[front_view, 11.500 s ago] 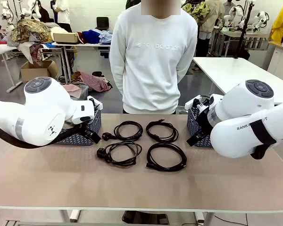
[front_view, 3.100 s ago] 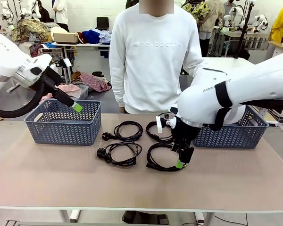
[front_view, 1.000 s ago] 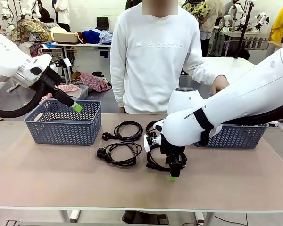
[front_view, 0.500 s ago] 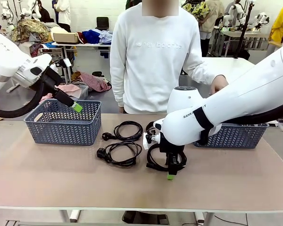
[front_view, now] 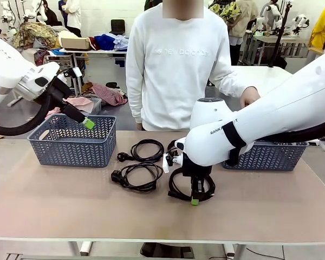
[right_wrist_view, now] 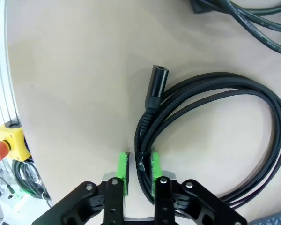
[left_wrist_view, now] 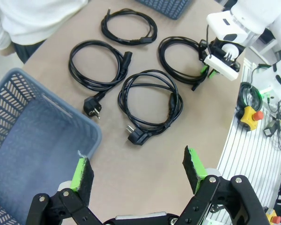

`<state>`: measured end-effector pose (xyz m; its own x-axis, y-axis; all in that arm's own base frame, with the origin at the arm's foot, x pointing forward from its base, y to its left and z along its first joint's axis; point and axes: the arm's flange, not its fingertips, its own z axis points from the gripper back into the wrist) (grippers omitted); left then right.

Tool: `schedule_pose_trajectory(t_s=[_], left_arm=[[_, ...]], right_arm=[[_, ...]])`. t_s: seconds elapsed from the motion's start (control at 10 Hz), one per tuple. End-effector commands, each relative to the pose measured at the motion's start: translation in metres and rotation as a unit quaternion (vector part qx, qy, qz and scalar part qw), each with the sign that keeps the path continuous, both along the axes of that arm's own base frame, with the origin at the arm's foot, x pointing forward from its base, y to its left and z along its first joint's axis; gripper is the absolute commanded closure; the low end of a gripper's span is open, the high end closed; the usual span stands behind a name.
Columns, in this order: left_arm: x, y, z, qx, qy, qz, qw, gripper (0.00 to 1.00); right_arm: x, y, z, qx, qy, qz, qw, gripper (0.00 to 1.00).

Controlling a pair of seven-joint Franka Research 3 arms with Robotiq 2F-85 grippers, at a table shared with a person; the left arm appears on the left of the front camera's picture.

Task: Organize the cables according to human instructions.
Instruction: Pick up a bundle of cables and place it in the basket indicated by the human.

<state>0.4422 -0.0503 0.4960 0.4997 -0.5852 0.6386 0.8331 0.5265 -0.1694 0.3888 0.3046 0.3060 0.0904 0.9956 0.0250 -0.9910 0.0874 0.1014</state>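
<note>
Cable coil [right_wrist_view: 201,86] pinched at its near edge
My right gripper [right_wrist_view: 138,165] has its pads squeezed onto the strands, the rest of the loop lying ahead on the table [right_wrist_view: 61,70].

the far left cable [left_wrist_view: 126,58] lies flat on the table in a round coil, with a chunky plug sticking out at its left. the near left cable [left_wrist_view: 174,101] is a similar coil, also with a chunky plug at its left. the far right cable [left_wrist_view: 153,29] is a slimmer loop. the near right cable [right_wrist_view: 145,126] is a bundle of several turns with a short barrel end. its near edge is pinched between the green pads of the right gripper [right_wrist_view: 138,164]. all 4 are black and sit in a 2-by-2 block.
</note>
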Motion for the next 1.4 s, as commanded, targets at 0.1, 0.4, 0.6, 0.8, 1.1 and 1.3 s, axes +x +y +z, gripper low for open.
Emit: schedule_pose_trajectory(t_s=[0.1, 0.4, 0.6, 0.8, 1.1, 1.3], left_arm=[[-0.001, 0.001, 0.0, -0.013, -0.003, -0.006, 1.0, 0.0], [-0.001, 0.001, 0.0, -0.013, -0.003, -0.006, 1.0, 0.0], [-0.001, 0.001, 0.0, -0.013, -0.003, -0.006, 1.0, 0.0], [-0.001, 0.001, 0.0, -0.013, -0.003, -0.006, 1.0, 0.0], [-0.001, 0.001, 0.0, -0.013, -0.003, -0.006, 1.0, 0.0], [-0.001, 0.001, 0.0, -0.013, -0.003, -0.006, 1.0, 0.0]], right_arm=[[-0.011, 0.003, 0.009, 0.001, 0.016, -0.016, 1.0, 1.0], [-0.012, -0.002, 0.019, 0.014, 0.004, -0.023, 1.0, 1.0], [-0.013, -0.004, 0.044, 0.031, -0.006, -0.02, 0.999, 1.0], [-0.014, -0.008, 0.084, 0.021, 0.015, 0.0, 1.0, 1.0], [-0.006, -0.029, 0.149, -0.021, 0.015, 0.04, 0.999, 1.0], [0.009, -0.055, 0.177, -0.027, 0.012, 0.045, 0.999, 1.0]])
